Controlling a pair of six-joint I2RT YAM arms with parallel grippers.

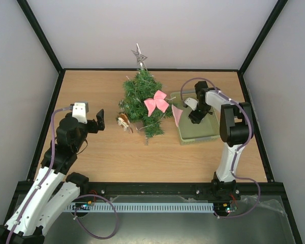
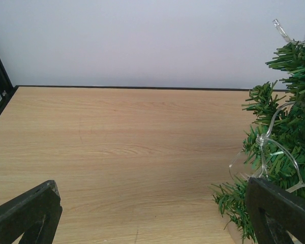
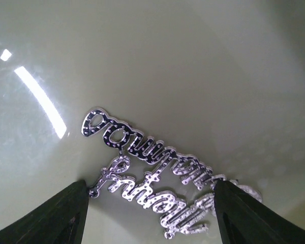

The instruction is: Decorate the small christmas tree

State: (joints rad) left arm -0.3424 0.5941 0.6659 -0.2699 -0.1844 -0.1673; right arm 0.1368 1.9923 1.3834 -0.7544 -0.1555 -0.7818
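Observation:
The small christmas tree (image 1: 142,99) stands at the middle of the table, with a silver star (image 1: 139,55) on top and a pink bow (image 1: 156,102) on its right side. In the left wrist view its green branches (image 2: 290,147) carry a clear light string (image 2: 267,147). My left gripper (image 1: 100,122) is open to the left of the tree, nothing between its fingers (image 2: 28,213). My right gripper (image 1: 195,117) reaches down into the pale green basket (image 1: 198,133). Its open jaws straddle a silver script ornament (image 3: 157,173) that lies on the basket floor (image 3: 142,61).
A small brown ornament (image 1: 123,122) lies at the tree's foot on the left. A pink piece (image 1: 177,115) leans at the basket's left rim. Black frame posts and pale walls enclose the wooden table (image 1: 91,96).

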